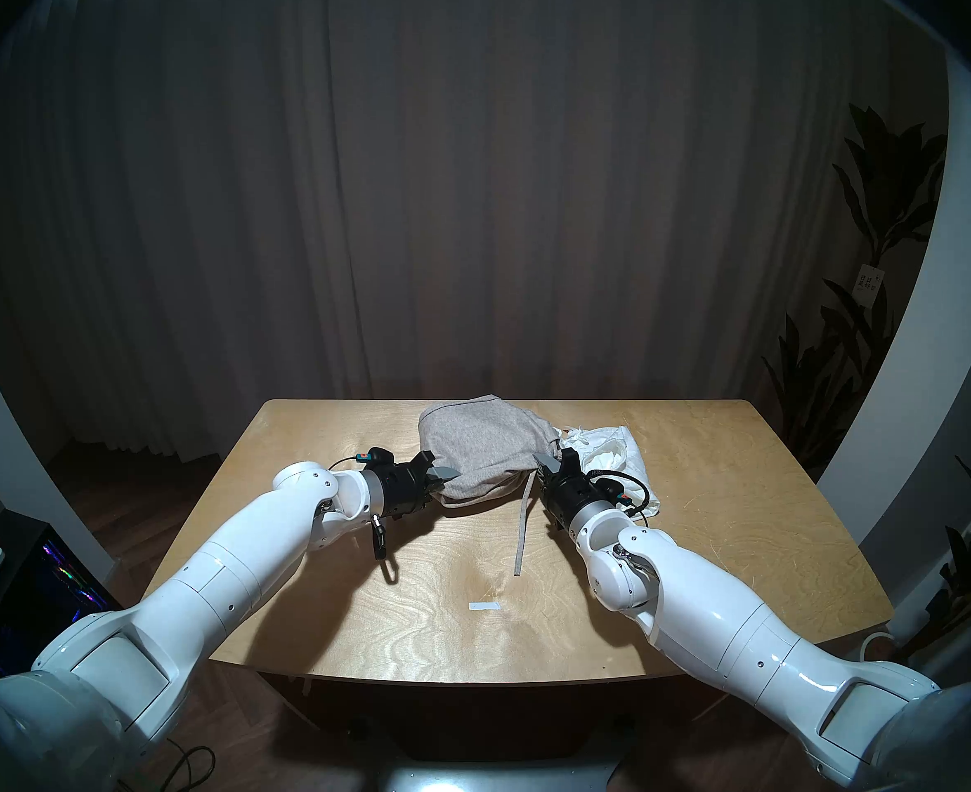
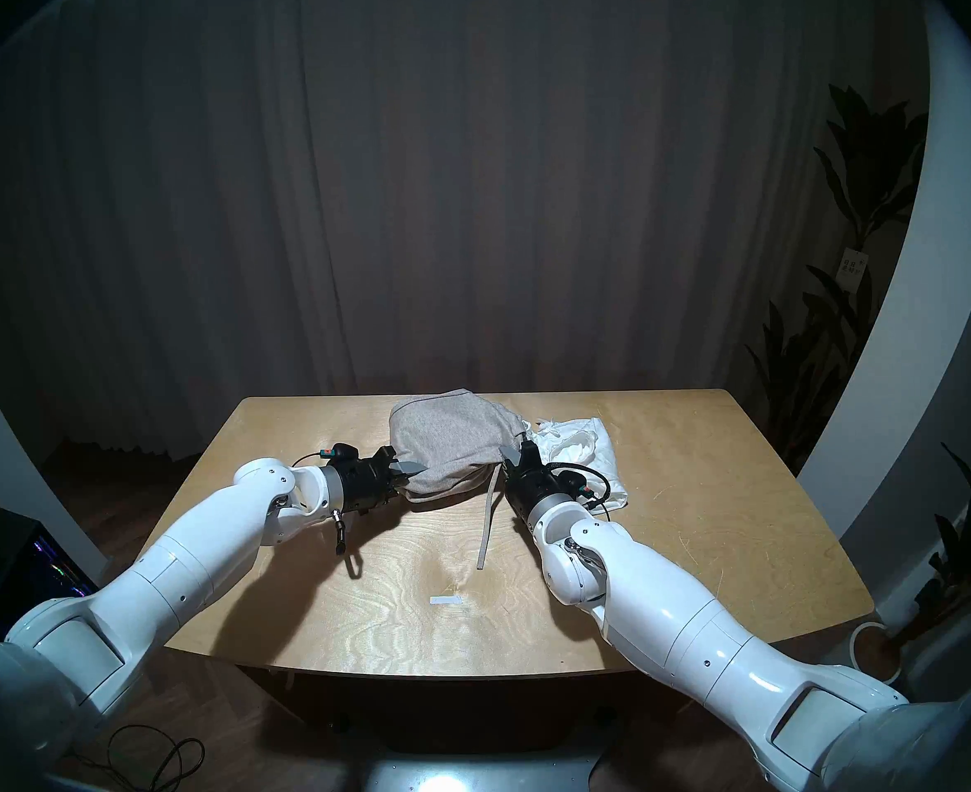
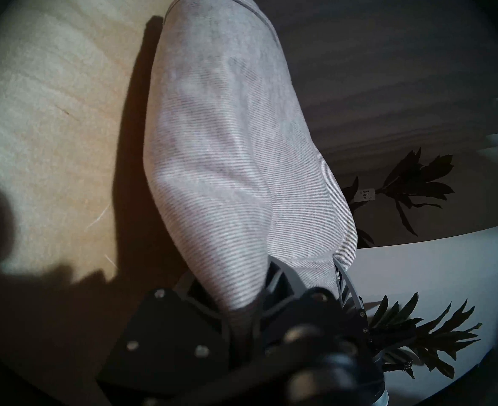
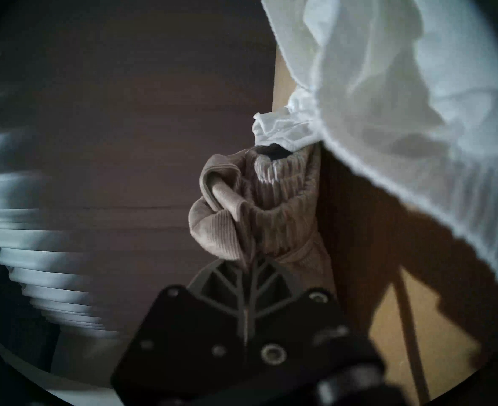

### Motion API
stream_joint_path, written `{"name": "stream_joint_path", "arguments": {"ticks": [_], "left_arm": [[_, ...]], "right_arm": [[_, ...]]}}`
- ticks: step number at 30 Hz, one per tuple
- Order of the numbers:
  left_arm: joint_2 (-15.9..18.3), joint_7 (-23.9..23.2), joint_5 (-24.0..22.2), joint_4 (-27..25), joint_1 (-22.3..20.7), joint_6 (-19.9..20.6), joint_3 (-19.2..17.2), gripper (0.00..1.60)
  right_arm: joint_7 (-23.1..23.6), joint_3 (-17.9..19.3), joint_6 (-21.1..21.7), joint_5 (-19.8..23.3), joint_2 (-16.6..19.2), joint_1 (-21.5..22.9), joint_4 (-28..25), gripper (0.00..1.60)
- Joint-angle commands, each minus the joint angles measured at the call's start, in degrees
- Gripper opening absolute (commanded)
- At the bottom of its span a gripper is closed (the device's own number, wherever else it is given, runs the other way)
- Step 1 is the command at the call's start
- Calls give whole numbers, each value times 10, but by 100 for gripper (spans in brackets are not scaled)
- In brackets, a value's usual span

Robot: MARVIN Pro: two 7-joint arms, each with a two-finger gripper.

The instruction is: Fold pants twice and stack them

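We hold the grey knit pants (image 1: 474, 451), bunched at the far middle of the table (image 1: 311, 602), with the left gripper (image 1: 443, 479) and right gripper (image 1: 546, 466) clenched on opposite near corners, presumably to lift and spread them, white shorts (image 1: 614, 456) just beside.

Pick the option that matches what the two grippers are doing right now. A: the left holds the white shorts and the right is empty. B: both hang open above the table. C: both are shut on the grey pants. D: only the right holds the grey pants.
C: the left gripper and the right gripper each pinch an end of the grey pants, lifting them off the table.
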Motion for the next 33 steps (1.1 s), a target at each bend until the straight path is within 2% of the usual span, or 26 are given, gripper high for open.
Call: {"name": "stream_joint_path", "arguments": {"ticks": [1, 6, 20, 33], "left_arm": [[1, 1, 1, -24, -13, -34, -21, 0], [9, 6, 8, -51, -12, -48, -28, 0], [11, 21, 7, -80, -11, -68, -43, 0], [-13, 38, 21, -69, -56, -83, -46, 0]], "right_arm": [[32, 19, -11, -9, -3, 20, -6, 0], [45, 24, -18, -17, -5, 24, -7, 0], [67, 44, -31, -30, -21, 57, 9, 0], [74, 62, -28, -34, -31, 86, 27, 0]]}}
